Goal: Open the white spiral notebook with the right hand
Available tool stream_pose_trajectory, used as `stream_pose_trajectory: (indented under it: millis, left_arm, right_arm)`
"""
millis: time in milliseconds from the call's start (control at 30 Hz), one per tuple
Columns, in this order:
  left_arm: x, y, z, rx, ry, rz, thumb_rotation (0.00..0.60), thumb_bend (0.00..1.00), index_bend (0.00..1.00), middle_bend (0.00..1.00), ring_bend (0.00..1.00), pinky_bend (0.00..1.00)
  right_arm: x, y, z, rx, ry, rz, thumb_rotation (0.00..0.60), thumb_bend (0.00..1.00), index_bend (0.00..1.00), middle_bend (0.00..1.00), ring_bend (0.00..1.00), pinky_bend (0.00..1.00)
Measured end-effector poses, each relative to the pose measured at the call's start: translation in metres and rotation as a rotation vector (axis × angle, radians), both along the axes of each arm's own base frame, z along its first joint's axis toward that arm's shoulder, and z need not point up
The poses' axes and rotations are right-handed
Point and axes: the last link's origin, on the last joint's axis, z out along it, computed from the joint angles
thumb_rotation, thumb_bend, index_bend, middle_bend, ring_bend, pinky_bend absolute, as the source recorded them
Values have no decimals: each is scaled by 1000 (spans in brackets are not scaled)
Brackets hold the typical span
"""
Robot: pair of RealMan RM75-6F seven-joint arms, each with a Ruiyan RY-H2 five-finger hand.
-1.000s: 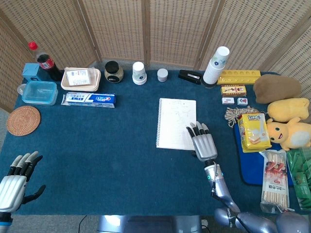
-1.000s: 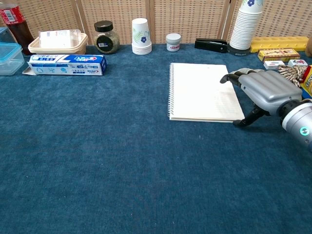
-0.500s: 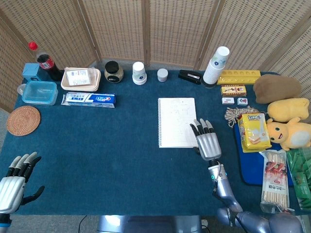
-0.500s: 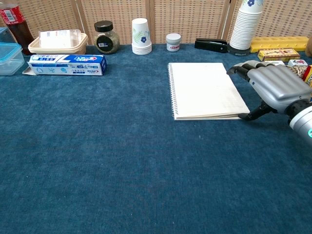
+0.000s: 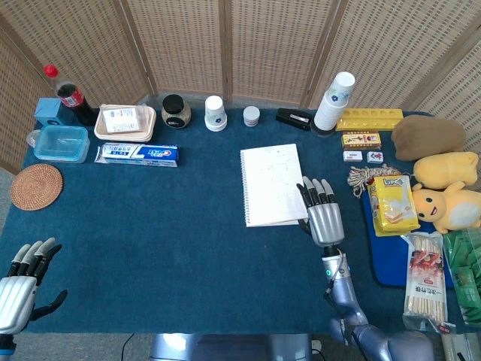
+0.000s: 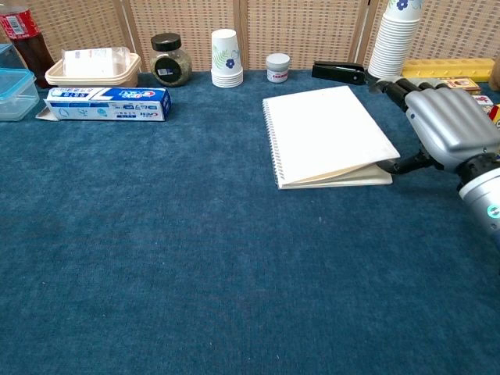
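The white spiral notebook (image 5: 272, 184) (image 6: 328, 137) lies mid-table with its spiral on the left. Its cover is raised at the right edge, leaving a wedge-shaped gap above the pages. My right hand (image 5: 323, 214) (image 6: 449, 129) stands just right of the notebook, fingers stretched out along that edge. Its thumb reaches into the gap at the near right corner, under the lifted cover. My left hand (image 5: 19, 289) hovers at the near left table edge with fingers apart and nothing in it; only the head view shows it.
Behind the notebook are a black stapler (image 6: 338, 72), a stack of paper cups (image 6: 393, 39) and a small white jar (image 6: 277, 67). A rope bundle (image 5: 363, 179), snack packs and plush toys crowd the right side. A toothpaste box (image 6: 107, 103) lies far left.
The notebook's cover has gone from flat to raised at its right edge. My right hand moved up, its thumb slipping under the cover. The notebook turned slightly.
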Motion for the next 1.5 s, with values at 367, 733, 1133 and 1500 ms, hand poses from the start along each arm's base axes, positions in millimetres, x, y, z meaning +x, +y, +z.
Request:
stream_pose_trajectory:
  millis: [367,733,1133,1500]
  left_arm:
    - [-2,-3,-1,1,-9,5,600,243,173,54,8,0]
    - [-3,-5,-1,4,-14,5,600,244,173,53,8,0]
    - [-8,-8,1,12,-22,19,600,243,173,54,8,0]
    - [-11,-12,-1,6,-37,24,600,244,173,53,8,0]
  right_arm:
    - [27,-9,-2,-22,-58,51,600,173,150,176,175,152]
    - [71,-14,0,7,-104,78,600,159,134,164,172,153]
    - [145,-15,9,72,-87,128,600,158,43,97,92,152]
    - [189,-2,-1,159,-111,150,600,155,7,71,61,152]
